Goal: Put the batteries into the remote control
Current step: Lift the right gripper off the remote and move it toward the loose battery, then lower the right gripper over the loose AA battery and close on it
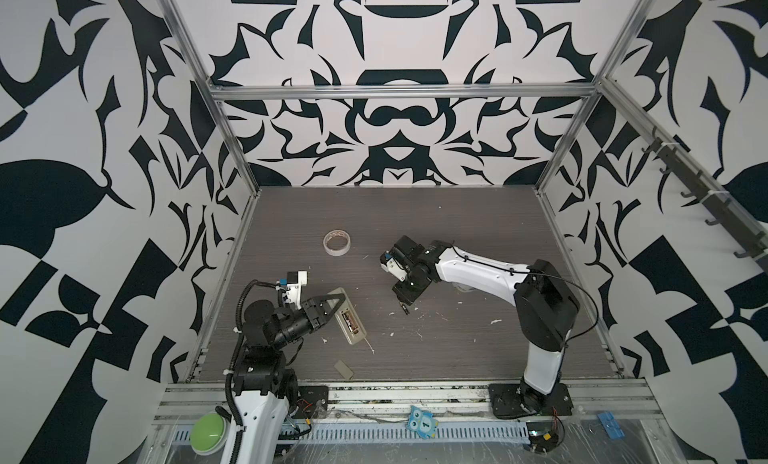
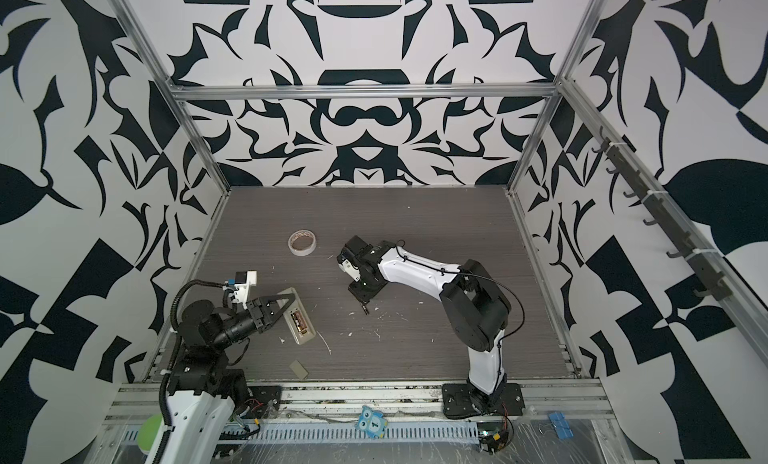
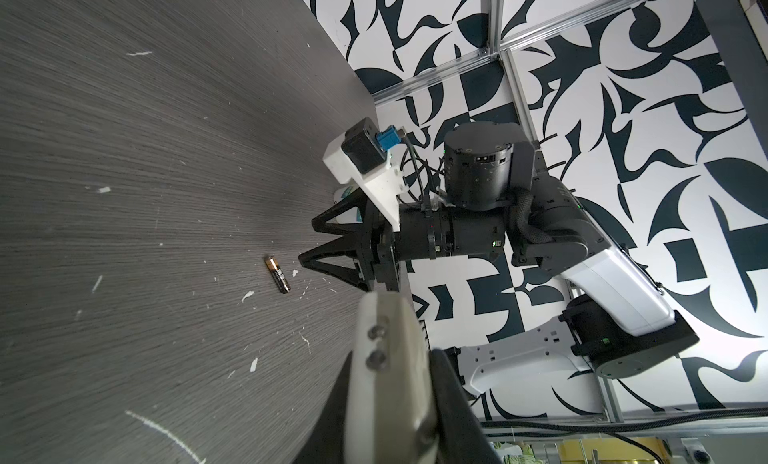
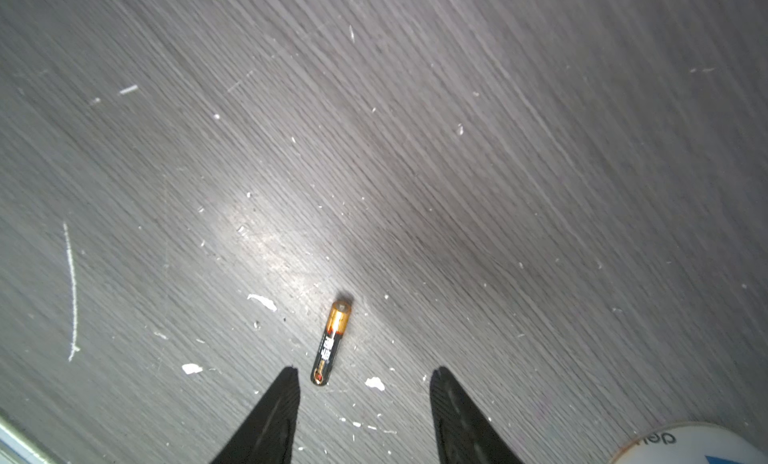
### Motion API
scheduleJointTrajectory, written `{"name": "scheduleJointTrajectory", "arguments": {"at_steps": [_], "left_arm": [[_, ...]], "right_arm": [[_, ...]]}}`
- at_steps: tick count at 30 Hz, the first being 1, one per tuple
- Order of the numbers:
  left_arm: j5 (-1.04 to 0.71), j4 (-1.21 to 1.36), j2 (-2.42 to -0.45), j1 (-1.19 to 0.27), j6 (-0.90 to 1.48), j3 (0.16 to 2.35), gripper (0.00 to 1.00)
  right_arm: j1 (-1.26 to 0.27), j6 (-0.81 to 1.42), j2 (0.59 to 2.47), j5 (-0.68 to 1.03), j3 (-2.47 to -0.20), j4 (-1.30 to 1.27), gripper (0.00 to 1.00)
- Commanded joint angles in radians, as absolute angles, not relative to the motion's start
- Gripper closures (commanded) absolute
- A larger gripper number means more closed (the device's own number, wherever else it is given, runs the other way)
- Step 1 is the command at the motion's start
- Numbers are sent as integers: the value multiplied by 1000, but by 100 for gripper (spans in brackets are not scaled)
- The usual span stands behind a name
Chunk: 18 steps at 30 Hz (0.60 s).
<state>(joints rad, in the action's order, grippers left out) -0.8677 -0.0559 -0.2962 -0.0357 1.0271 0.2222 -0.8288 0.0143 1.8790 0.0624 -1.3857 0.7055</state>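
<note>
Right wrist view: one battery (image 4: 330,343) lies flat on the grey tabletop (image 4: 540,150), copper end pointing away from the camera. Its dark end sits between the two black fingertips (image 4: 286,383), closer to one of them. The right jaws are released, spread wide to either side of the battery and touching nothing. White scraps (image 4: 262,301) lie scattered around it.

In both top views the remote control (image 1: 351,322) is held in the air, beige back up, over the near-left part of the tabletop, well apart from that battery. Its battery bay is uncovered. Something dark with a copper tint sits inside, too small to identify with certainty. The left jaws are clenched on the remote control's far end. The left wrist view confirms this, with the pale casing pinched between them.

A loose beige cover (image 1: 344,368) lies near the front edge, apart from the remote control. A tape roll (image 1: 336,242) lies flat farther back, near the middle.
</note>
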Motion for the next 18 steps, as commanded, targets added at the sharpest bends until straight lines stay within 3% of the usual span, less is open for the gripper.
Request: {"name": "scheduleJointTrajectory", "arguments": {"at_steps": [1, 18], "left_arm": [[-868, -54, -282, -39, 1015, 254, 100], [-864, -54, -279, -39, 1012, 249, 100]], "right_arm": [[-828, 31, 1883, 61, -1432, 707, 46], [-828, 64, 1941, 58, -1430, 693, 51]]}}
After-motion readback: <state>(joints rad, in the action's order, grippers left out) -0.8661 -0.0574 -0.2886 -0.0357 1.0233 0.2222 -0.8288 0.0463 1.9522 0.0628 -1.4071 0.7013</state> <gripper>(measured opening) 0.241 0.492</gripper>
